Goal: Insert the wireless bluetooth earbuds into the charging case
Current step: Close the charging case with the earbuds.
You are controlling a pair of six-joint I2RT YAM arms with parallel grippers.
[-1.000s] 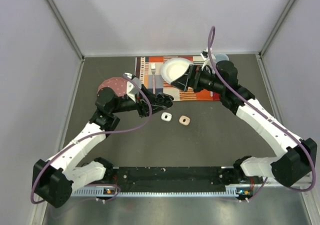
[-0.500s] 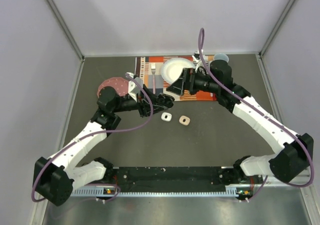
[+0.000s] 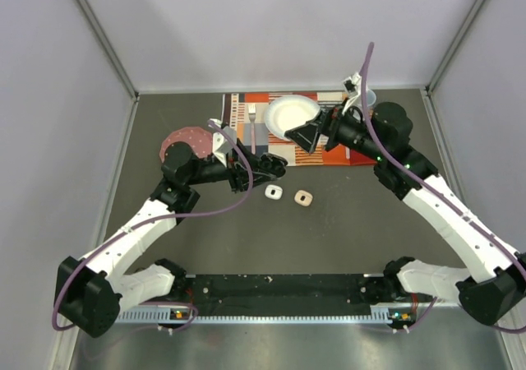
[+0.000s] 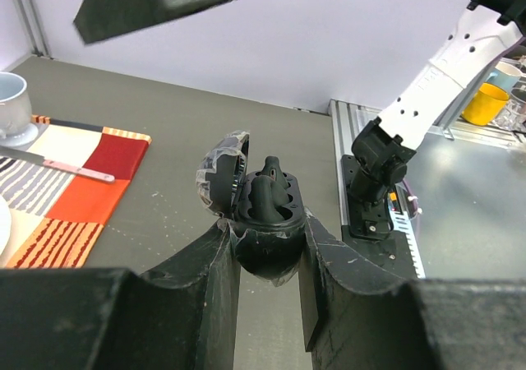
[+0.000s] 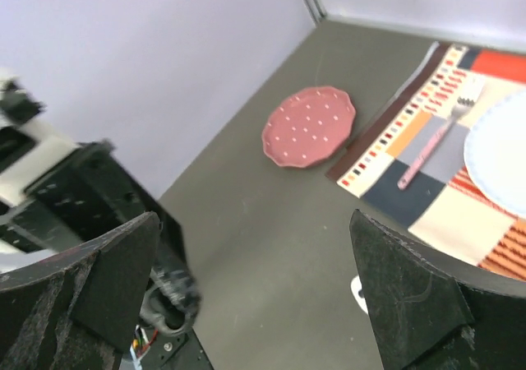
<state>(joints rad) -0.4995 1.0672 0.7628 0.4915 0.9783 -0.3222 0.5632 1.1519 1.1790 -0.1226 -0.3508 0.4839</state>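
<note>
Clamping the open black charging case (image 4: 261, 259) in my left gripper (image 4: 267, 232) — black earbuds (image 4: 267, 187) apparently seated inside — I pull my right gripper (image 3: 306, 134), jaws spread and empty, back from it; that pair looks done

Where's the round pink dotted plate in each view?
Top external: round pink dotted plate, left of centre.
Left wrist: not in it.
Right wrist: plate at upper centre.
Shared landmark: striped patchwork placemat, in all three views.
</note>
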